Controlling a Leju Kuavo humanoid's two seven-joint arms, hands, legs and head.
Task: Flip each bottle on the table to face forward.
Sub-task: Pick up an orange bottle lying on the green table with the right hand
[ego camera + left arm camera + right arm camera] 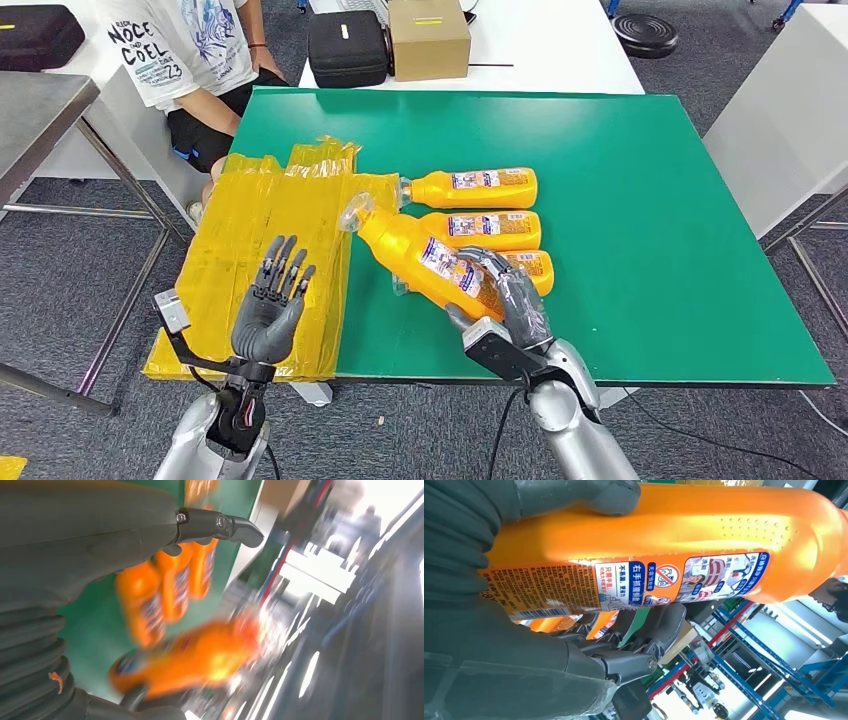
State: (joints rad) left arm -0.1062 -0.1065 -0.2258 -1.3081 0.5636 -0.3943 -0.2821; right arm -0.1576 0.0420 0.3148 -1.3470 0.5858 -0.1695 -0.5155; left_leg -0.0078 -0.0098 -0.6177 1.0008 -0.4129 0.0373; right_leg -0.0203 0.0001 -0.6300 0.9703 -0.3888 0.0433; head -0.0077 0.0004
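Note:
Several orange bottles with clear caps and blue-white labels are on the green table [650, 230]. My right hand [505, 300] grips one bottle [425, 255] near its base, tilted with the cap pointing up and left; in the right wrist view this held bottle [684, 535] shows its back label. Two bottles lie flat behind it, the farthest [470, 187] and the middle one [480, 228], caps to the left. Another bottle [535, 268] lies partly hidden under the held one. My left hand [272, 300] is raised over the left part of the table, fingers spread, holding nothing. The left wrist view shows the bottles [170, 590] blurred.
Flattened yellow wrappers [270, 250] lie on the table's left edge and hang over it. A person in a white T-shirt [185, 45] sits at the far left. A black case [347, 47] and a cardboard box [429, 37] stand on the white table behind.

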